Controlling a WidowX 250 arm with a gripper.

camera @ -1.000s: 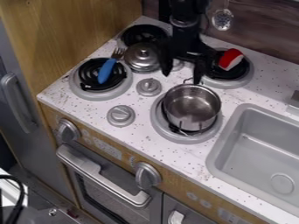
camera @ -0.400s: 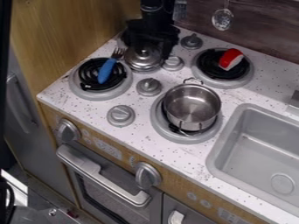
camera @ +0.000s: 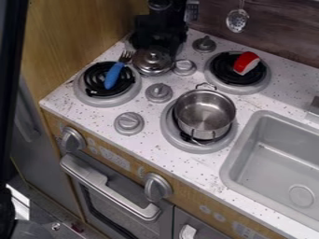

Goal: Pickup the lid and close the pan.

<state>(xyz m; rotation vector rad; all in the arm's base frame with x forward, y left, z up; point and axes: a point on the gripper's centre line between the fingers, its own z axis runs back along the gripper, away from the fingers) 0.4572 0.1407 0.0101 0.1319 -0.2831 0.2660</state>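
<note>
The lid (camera: 151, 67), at back left, should be light, rigid and slick, best pinched by its knob (camera: 154, 55); the gripper (camera: 157, 43) is at its back, whether holding it I cannot tell. Rightward, the pan (camera: 204, 116) sits uncovered.

Glossy metal lid (camera: 152, 61) and pan (camera: 204, 115); matt plastic-looking sink (camera: 277, 161); smooth wood-look panel (camera: 81, 35).

To your left burner (camera: 79, 86): blue-handled fork (camera: 114, 75), lying across. Back right burner (camera: 262, 82): red-and-white toy piece (camera: 246, 63). Right: grey sink (camera: 235, 161).
</note>
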